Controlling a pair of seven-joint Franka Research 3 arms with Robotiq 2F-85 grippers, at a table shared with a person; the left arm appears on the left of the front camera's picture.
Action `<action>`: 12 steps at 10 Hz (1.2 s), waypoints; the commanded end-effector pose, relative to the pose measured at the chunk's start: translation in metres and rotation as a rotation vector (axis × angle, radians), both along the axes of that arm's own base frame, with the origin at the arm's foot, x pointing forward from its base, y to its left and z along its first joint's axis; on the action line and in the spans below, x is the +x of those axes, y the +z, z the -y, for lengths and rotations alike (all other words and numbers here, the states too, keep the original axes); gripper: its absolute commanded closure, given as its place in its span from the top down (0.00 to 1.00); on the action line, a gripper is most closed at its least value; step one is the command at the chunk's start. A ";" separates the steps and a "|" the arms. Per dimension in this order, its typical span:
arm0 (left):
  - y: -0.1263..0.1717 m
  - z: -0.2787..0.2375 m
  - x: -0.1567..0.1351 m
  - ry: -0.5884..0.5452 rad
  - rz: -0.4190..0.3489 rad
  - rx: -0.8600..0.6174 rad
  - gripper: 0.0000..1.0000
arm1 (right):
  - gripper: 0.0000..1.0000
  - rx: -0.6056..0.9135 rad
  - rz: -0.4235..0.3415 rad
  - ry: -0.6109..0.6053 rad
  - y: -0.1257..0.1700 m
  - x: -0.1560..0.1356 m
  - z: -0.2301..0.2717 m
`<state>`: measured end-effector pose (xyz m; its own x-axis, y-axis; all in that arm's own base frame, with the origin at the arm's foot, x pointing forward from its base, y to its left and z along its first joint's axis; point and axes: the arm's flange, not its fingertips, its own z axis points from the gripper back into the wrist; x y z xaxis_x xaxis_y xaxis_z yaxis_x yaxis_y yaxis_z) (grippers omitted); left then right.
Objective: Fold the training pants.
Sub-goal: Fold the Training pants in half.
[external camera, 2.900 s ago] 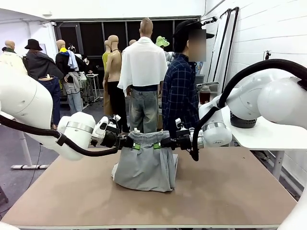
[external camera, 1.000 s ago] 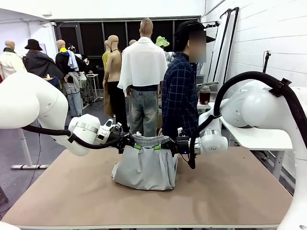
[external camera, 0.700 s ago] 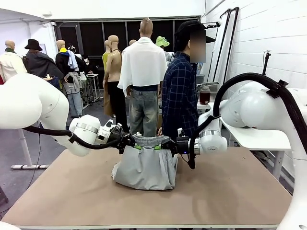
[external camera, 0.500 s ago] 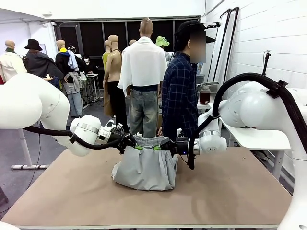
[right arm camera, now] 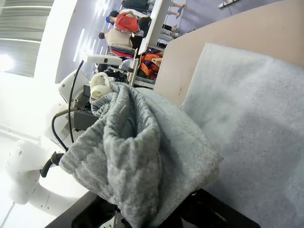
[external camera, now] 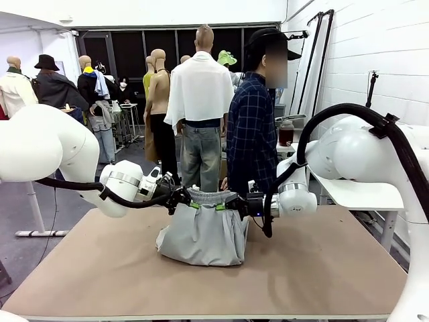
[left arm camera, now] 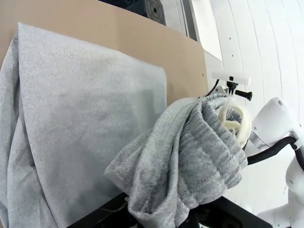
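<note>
Here the left gripper [external camera: 186, 203] and right gripper [external camera: 224, 204] each pinch one waistband end; the training pants [external camera: 203, 235] hang straight down between them.

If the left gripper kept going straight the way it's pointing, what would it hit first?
Probably the right gripper, which faces it from the other end of the waistband of the pants; only that bunched waistband lies between them, though depth is uncertain.

Grey training pants [external camera: 204, 231] hang by the waistband (gathered), hem on tabletop.
</note>
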<state>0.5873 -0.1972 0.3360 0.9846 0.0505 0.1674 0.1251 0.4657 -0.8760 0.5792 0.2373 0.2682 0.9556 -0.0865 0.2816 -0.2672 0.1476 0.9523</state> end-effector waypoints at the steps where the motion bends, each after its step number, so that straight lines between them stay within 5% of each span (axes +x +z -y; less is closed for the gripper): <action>1: 0.000 -0.001 0.024 0.020 -0.031 0.021 0.00 | 0.00 0.015 -0.037 -0.059 -0.003 0.020 0.002; 12: -0.034 0.002 0.055 0.055 -0.120 0.026 0.00 | 0.00 -0.021 -0.090 -0.165 -0.026 0.043 0.019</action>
<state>0.6302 -0.2084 0.3028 0.9951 0.0806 0.0566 0.0117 0.4737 -0.8806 0.6069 0.2286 0.2426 0.9670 -0.1523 0.2041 -0.1740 0.1900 0.9662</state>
